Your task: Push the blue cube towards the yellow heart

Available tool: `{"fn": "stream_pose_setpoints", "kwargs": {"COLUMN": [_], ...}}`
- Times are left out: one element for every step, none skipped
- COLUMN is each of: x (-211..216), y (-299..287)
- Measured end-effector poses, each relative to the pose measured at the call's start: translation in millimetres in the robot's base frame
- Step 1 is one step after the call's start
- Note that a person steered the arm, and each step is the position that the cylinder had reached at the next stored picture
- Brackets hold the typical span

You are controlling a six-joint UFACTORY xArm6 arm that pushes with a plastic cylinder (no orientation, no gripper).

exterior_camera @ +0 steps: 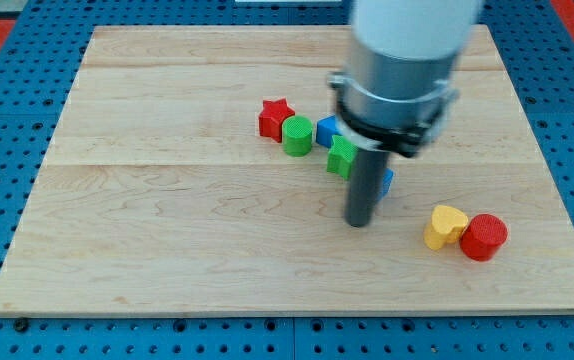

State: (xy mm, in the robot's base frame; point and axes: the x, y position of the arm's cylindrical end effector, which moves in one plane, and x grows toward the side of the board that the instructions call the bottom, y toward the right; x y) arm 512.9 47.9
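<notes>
board (167, 240): our largest thing, a pale wooden top; wide bare wood lies toward the view's left and bottom of the yellow heart, while its right and bottom edges run fairly near the heart.
arm (407, 50): it hides part of the cluster up-left of the yellow heart.
red cylinder (483, 237): touching the yellow heart on the view's right, so we judge it may stop an overshoot.
yellow heart (446, 226): our landmark, low on the view's right.
blue cube (385, 181): up-left of the yellow heart, mostly hidden behind the rod; probably light, stiff and quick to slide or spin, so we would press its far face squarely.
my tip (358, 222): left of the yellow heart, just beside the cube.
pincer: none fitted; only a rod, so no spread or pinch to tell.
</notes>
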Motion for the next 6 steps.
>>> {"fn": "stream_pose_setpoints", "kwargs": {"x": [-31,-50,-56,-54,-40,-26], "y": [-45,-41,-17,-2,9,26]}}
